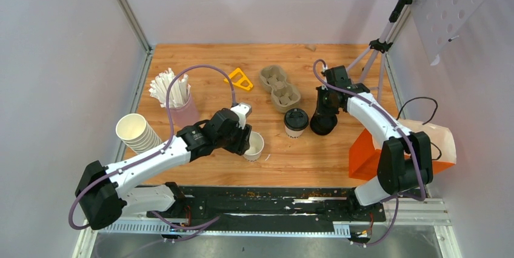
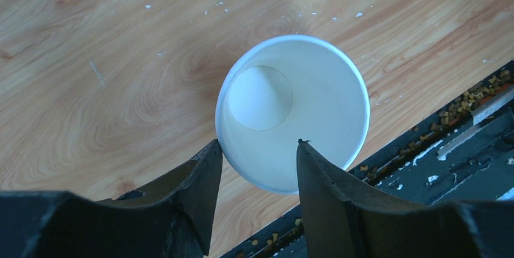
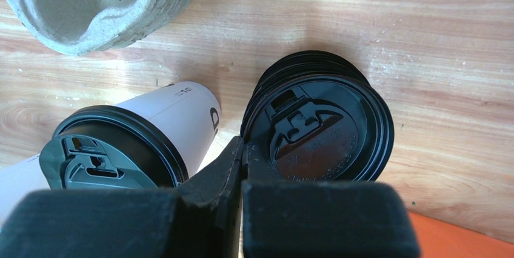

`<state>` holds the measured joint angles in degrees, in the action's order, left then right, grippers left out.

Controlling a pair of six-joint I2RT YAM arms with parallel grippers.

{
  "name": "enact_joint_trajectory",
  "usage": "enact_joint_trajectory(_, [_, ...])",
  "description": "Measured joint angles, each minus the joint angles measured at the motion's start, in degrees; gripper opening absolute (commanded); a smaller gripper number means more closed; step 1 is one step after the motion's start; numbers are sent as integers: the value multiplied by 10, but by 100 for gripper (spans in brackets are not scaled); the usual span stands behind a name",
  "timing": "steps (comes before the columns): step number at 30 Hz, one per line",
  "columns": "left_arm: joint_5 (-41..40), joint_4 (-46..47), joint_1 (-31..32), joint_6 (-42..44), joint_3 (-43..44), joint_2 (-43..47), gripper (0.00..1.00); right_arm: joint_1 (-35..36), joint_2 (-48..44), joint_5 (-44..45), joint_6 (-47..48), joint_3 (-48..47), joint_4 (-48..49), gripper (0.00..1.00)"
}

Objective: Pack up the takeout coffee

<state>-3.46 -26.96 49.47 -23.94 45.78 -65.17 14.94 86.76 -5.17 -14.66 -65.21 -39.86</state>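
At the table's [image 1: 315, 164] 9 o'clock edge a stack of lidless cream paper cups [image 1: 136, 132] is sitting. Just toward 1 o'clock from it, a pink tumbler [image 1: 185, 114] is holding a bunch of white wrapped straws [image 1: 168, 87]. The left end effector [image 2: 259, 144] is hovering over a lidless white cup [image 1: 255, 146], which is standing upright near the table's 6 o'clock edge. Its fingers are standing spread: in the wrist view one fingertip [image 2: 213, 152] is showing at the outside of the cup's rim and the other in front of the open mouth. Whether either is touching the cup I cannot tell. A yellow triangular piece [image 1: 240, 79] is lying at about 12 o'clock from that cup, well apart from it. A grey-brown pulp cup carrier [image 1: 279, 87] is lying just at 3 o'clock of the yellow piece. The takeout coffee that is already closed, a lidded white cup [image 1: 296, 122], is standing upright at the carrier's 6 o'clock, near the table's centre. A stack of black lids [image 3: 327, 137] is sitting just at 3 o'clock of it. The right end effector [image 3: 241, 146] is hanging over that stack with its fingers pressed together and their tips at the 9 o'clock rim of the top lid. Whether any lid edge is caught between them I cannot tell. An orange bag [image 1: 367, 156] is standing at the table's 4 o'clock edge.
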Motion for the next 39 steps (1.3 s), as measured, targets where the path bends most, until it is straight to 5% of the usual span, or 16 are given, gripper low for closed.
enact_joint_trajectory(4, [15, 1, 0, -1, 0, 1, 64, 0, -2, 6, 2, -11, -20, 0])
enact_joint_trajectory(13, [20, -33, 0, 1, 57, 43, 100, 0, -63, -12, 2, -78, -75, 0])
enact_joint_trajectory(22, [7, -27, 0, 36, 102, 137, 100, 0, -144, -150, -23, -112, -78, 0])
enact_joint_trajectory(31, [63, 136, -1, 85, -2, 241, 100, 43, -266, -327, -196, 3, 118, 0])
enact_joint_trajectory(39, [189, 315, 0, 111, -110, 271, 100, 167, -264, -373, -339, 56, 304, 0])
